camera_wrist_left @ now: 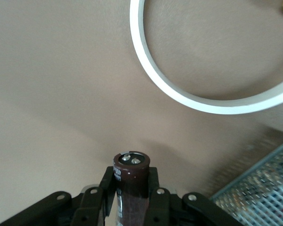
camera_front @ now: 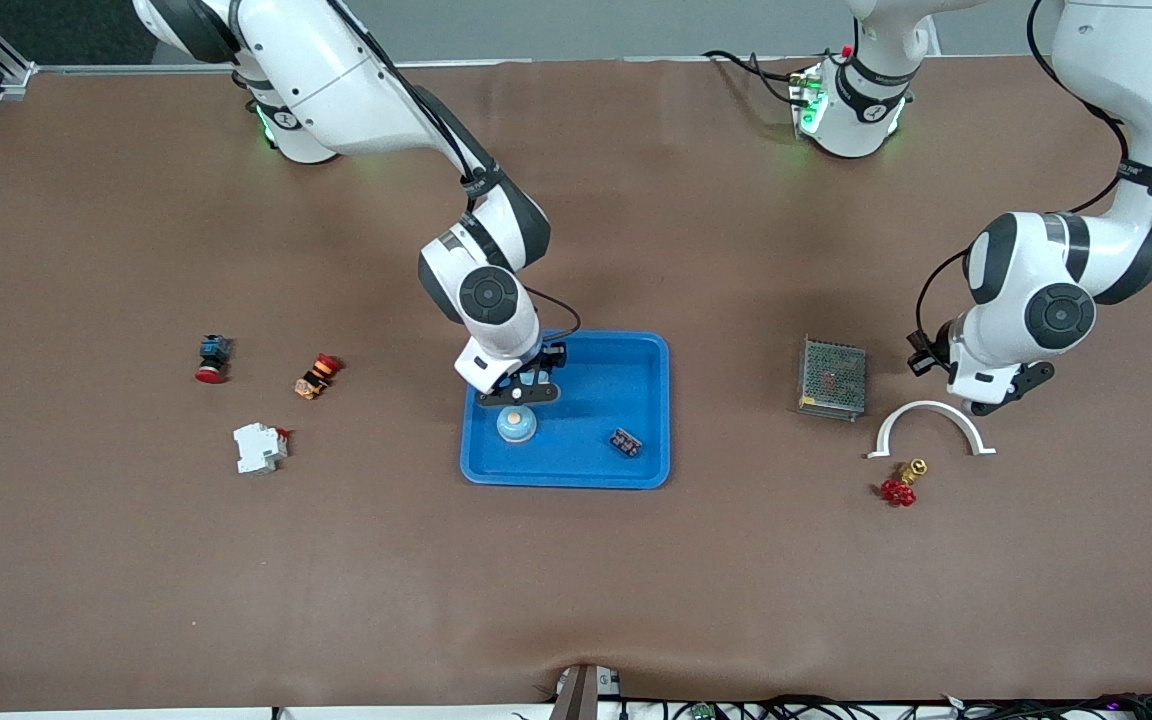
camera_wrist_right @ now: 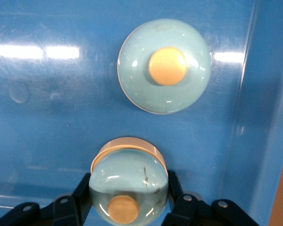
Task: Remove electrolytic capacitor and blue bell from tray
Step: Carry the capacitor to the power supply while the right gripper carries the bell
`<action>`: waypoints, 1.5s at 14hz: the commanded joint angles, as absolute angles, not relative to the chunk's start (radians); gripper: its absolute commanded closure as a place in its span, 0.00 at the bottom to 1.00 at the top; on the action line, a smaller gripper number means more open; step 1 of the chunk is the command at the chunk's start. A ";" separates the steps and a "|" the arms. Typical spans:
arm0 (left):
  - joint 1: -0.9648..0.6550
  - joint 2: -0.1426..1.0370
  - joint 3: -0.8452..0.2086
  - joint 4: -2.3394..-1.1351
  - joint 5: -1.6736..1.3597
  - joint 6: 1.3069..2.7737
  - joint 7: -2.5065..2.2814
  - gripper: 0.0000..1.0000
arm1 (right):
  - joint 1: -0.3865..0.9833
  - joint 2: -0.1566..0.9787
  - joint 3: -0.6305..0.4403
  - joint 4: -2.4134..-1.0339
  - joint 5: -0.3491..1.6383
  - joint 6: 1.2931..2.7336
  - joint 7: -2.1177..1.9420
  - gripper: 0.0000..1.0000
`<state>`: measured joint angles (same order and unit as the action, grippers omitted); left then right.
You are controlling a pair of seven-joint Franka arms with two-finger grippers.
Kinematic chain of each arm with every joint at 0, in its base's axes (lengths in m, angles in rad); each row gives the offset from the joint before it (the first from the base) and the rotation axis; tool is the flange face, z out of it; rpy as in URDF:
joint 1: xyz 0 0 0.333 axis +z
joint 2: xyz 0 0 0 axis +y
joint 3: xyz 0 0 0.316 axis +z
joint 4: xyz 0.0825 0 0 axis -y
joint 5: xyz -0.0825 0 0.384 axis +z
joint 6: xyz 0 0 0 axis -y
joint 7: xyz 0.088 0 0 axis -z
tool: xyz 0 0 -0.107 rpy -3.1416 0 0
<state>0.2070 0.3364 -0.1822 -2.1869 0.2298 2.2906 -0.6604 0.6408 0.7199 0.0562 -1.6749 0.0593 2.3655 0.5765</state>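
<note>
Clenching the blue bell (camera_wrist_right: 127, 176) at the tray's (camera_front: 651, 410) eleven o'clock, the right gripper (camera_wrist_right: 129, 190) is squeezing a hard, likely slippery dome best held low, while the left gripper (camera_wrist_left: 130, 188) is clamping the light, stiff electrolytic capacitor (camera_wrist_left: 130, 170) over the table at the tray's three o'clock.

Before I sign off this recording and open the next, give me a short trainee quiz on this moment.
1. True or false: the left gripper holds the dark brown cylindrical electrolytic capacitor over the shallow bright-blue plastic tray.
2. What is the right gripper shut on? A) a red-handled brass valve; B) the pale blue domed bell with a tan button; C) a white plastic breaker.
3. Fill in: the small dark component lies in the ____.

Key: 1 false, it is over the brown table, by the white plastic arc; 2 B; 3 tray.
</note>
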 commanded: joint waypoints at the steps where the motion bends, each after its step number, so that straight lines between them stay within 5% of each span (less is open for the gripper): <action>1: 0.218 0.353 -0.189 -2.221 0.259 2.364 -0.652 1.00 | 0.647 0.698 0.049 -1.660 0.063 2.350 0.552 0.64; 4: 0.248 0.391 -0.190 -2.224 0.307 2.419 -0.652 1.00 | 0.617 0.596 0.048 -1.619 0.069 2.159 0.458 0.64; 5: 0.249 0.400 -0.190 -2.223 0.313 2.430 -0.652 0.93 | 0.591 0.574 0.048 -1.588 0.074 2.082 0.396 0.64; 7: 0.249 0.400 -0.192 -2.214 0.313 2.431 -0.660 0.21 | 0.519 0.552 0.048 -1.525 0.074 1.946 0.249 0.64; 8: 0.247 0.396 -0.192 -2.210 0.311 2.430 -0.669 0.00 | 0.477 0.543 0.049 -1.505 0.074 1.904 0.156 0.64; 13: 0.235 0.377 -0.212 -2.136 0.310 2.387 -0.705 0.00 | 0.246 0.523 0.045 -1.483 0.074 1.833 -0.381 0.64; 21: 0.097 0.449 -0.288 -1.818 0.243 2.137 -0.895 0.00 | -0.052 0.557 0.040 -1.485 0.025 1.914 -1.116 0.64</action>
<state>0.1526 0.3989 -0.2885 -1.9114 0.2762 2.1861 -0.8381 -0.0125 0.5395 0.0215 -1.4922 0.0512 1.8862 -1.0130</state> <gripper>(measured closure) 0.000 0.339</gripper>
